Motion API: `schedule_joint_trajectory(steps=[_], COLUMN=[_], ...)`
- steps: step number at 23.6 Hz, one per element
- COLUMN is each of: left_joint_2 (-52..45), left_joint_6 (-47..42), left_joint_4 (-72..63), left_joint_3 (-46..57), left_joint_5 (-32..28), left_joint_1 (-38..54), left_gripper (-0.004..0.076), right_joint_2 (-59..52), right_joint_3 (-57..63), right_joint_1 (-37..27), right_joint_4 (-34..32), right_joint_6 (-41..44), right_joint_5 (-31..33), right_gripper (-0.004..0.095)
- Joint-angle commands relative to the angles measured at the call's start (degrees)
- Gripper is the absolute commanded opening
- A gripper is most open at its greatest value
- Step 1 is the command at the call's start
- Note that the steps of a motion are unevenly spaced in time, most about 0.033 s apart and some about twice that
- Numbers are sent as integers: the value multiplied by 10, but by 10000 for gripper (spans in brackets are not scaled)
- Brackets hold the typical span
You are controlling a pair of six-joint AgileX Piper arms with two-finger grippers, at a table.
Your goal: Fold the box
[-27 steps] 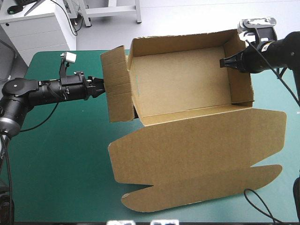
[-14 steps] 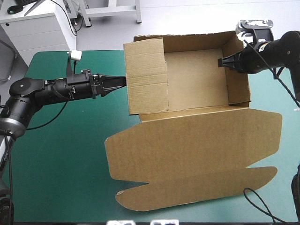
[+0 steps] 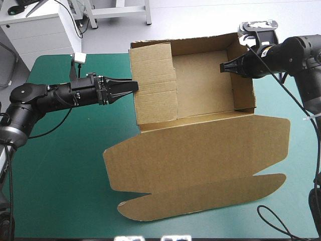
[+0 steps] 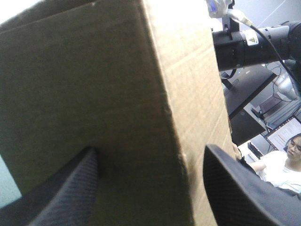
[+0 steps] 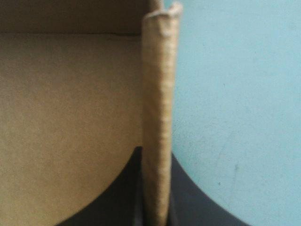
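1. What changed on my left: earlier the brown corrugated side flap (image 3: 155, 83) hung outward, just ahead of my left gripper (image 3: 131, 85). Now it is swung in and lies over the tray's floor, beyond my fingertips.
2. What changed on my right: the whole brown box of cut corrugated board (image 3: 200, 150) has slid a little toward my left arm, and my right gripper (image 3: 222, 67) has gone with it.
3. My judgement is that the left end is partly formed. The flap is turned in but does not look tucked down, so that wall still needs pressing home.
4. My left gripper (image 4: 151, 155) stands with its black fingers (image 4: 61, 188) apart. A folded corner of the box sits between them, and I am not clamping it.
5. My right gripper (image 5: 156, 155) is all but closed, pinching the thin top edge of the right side wall (image 3: 243, 75). The tray's inside lies on one side of it and the teal-green table cover (image 3: 65, 150) on the other.
6. The box rests on the cover between my two grippers. Its tray is level with them, and the lid panel (image 3: 210, 135) lies flat, nearer my base.
7. Count:
   - one box
   - one turned-in side flap
   - one clamped wall
   - one flat lid panel
   - two grippers
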Motion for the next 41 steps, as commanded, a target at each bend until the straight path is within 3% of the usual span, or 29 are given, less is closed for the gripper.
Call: schedule_joint_trajectory(steps=[1, 5, 13, 23, 26, 28, 29, 30, 31, 37, 41], left_joint_2=[-21, -21, -17, 55, 59, 59, 59, 59, 65, 126, 187], left_joint_6=[2, -42, -291, -610, -619, -621, -620, -612, -588, -564, -549], left_joint_4=[-43, 57, 408, 830, 840, 840, 840, 838, 828, 829, 835], left_joint_3=[-17, -57, -209, -327, -327, -327, -327, -327, -327, -327, -327], left_joint_5=[50, 16, -126, -136, -147, -162, -169, -170, -169, -119, -97], left_joint_1=[-13, -30, -133, -294, -301, -301, -301, -301, -301, -301, -301], left_gripper=[467, 467, 463, 463, 446, 320, 186, 130, 8, -6, -6], right_joint_2=[-16, -15, -15, -15, -15, -15, -15, -15, -12, 43, 113], right_joint_3=[-17, -17, -17, -17, -17, -17, -17, -17, -17, -17, -17], right_joint_1=[3, 3, 10, 10, 10, 10, 10, 10, 10, 10, 10], right_joint_4=[6, 6, 3, 28, 22, 18, 12, 8, -3, -12, 1], right_joint_6=[17, 31, 56, 62, 56, 49, 48, 48, 45, 30, 29], right_joint_5=[-40, -49, -61, -59, -56, -48, -42, -39, -31, 32, 32], right_gripper=[-15, -15, -15, -15, -15, -15, -15, -15, -15, -15, -15])
